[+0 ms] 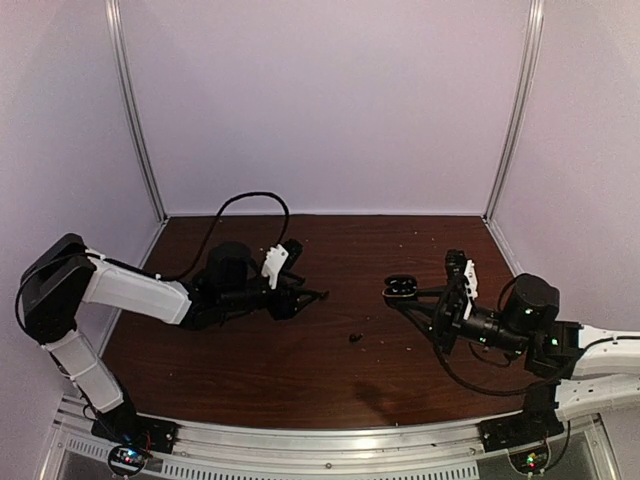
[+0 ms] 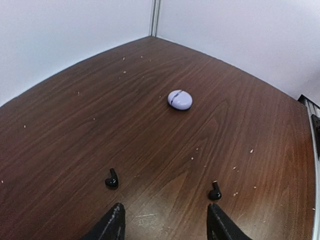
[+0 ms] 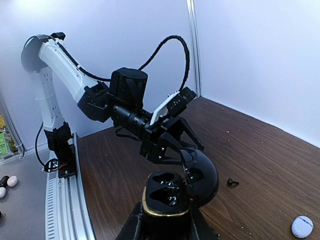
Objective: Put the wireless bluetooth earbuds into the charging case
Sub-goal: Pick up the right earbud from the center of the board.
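Left of centre on the brown wooden surface: your left gripper (image 2: 165, 227) hovers low, its fingers spread and nothing between them.
Middle of the surface: two small black stemmed earbuds (image 2: 111, 179) lie just ahead of those fingertips, well apart from each other. The second earbud (image 2: 215, 191) is the one closer to the near edge.
Toward the far right corner: a pale lavender rounded charging case (image 2: 179, 99) rests closed on the wood, well beyond the earbuds.
Right of centre, raised off the surface: your right gripper (image 3: 167, 227) is clamped on a glossy black charging case (image 3: 175, 192). Its lid is hinged open and its wells face up, though they are too dark to tell whether they are empty.
Step in hand: probably the first pickup, since neither earbud on the wood is seated yet.
Next move: line your left fingers over one earbud, come down, and pinch it by the body. The piece is tiny and may skid on the wood.
Count: two black earbuds, no pale earbuds in view, two cases (one open, one closed).
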Motion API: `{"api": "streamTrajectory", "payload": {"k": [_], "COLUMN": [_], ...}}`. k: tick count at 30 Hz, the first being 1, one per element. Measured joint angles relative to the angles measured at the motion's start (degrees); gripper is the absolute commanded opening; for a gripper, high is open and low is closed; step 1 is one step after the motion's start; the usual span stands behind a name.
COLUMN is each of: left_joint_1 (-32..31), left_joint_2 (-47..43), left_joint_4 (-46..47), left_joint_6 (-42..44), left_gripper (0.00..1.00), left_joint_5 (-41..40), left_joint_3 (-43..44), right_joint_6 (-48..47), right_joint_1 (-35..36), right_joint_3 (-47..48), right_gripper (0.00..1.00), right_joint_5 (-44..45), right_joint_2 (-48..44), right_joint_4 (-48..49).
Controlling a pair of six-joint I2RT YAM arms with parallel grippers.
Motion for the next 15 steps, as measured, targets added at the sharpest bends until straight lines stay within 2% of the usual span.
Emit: {"api": "streamTrajectory", "payload": {"k": [7,15], "left_joint_1": [0.8,1.0], "left_joint_2": [13.4,21.1], "left_joint_4": [5.4,2.2], "left_joint_6": [-2.9,-4.3], "left_gripper": [0.55,0.53], "left_joint_5": [-3.0,-6.4], "left_joint_3": [1.2,10.2], "right_joint_6": [0.7,0.7], "right_joint_1": [-0.7,-1.6], "right_joint_3": [-1.3,-1.6], "right_gripper": [0.00,0.00], "right_joint_5": [1.0,1.1], "right_joint_2": [-1.6,-3.2], "right_joint_4": [-0.1,-0.1]}}
